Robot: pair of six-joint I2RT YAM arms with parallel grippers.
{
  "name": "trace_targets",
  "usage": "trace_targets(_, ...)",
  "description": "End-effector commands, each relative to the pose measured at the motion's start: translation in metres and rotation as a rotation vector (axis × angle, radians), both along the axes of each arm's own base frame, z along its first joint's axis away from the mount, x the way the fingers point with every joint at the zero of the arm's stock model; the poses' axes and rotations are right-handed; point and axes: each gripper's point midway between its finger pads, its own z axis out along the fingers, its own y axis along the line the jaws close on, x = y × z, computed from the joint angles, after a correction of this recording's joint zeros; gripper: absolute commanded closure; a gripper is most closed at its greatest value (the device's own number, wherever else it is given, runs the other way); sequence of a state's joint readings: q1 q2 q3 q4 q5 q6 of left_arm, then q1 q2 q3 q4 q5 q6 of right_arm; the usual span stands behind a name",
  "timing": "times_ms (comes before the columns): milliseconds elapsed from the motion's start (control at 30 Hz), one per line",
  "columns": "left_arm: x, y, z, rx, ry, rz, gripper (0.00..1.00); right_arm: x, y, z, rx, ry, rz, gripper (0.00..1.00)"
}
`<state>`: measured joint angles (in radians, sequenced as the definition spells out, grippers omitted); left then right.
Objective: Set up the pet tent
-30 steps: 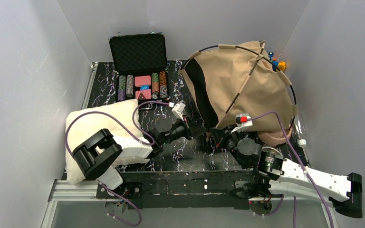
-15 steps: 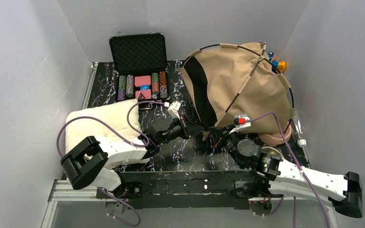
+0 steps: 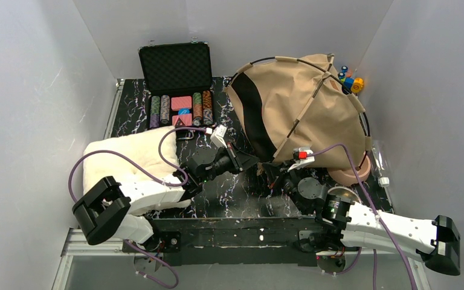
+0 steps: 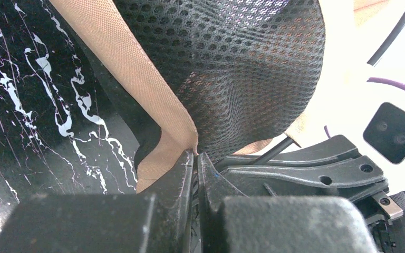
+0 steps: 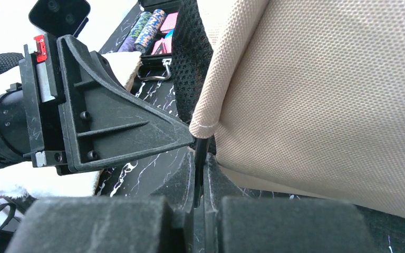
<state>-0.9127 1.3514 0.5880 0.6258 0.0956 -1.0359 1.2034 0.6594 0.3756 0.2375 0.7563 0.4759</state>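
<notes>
Pet tent sits at 1 o'clock on the marble table, domed, with its black mesh panel facing 9 o'clock. The left gripper is at the tent's 7 o'clock corner, jaws pressed together and pinching the tan hem. The right gripper is just beside it, jaws squeezed tight on the tent's thin black pole. Fluffy cushion at 8 o'clock, open chip case at 11 o'clock.

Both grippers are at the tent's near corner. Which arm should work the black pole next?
Right. The right gripper is shut on the black pole at a corner of the pet tent; the left gripper pinches only the tan hem, so it probably serves better as anchor.
</notes>
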Motion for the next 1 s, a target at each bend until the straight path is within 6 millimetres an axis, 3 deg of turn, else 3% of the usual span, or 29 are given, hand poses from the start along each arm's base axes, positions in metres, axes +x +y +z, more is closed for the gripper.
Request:
trace_targets(0, -0.007, -0.002, 0.040, -0.088, -0.031, -0.016, 1.00, 0.013, -0.014, 0.012, 0.017, -0.052, -0.090, 0.99)
trace_targets(433, -0.011, 0.000, 0.027, -0.064, 0.000, -0.015, 1.00, 0.017, -0.026, 0.036, 0.083, -0.101, -0.151, 0.99)
trace_targets(967, -0.016, 0.000, 0.044, -0.097, -0.016, -0.010, 1.00, 0.021, -0.018, 0.019, 0.023, -0.082, -0.150, 0.99)
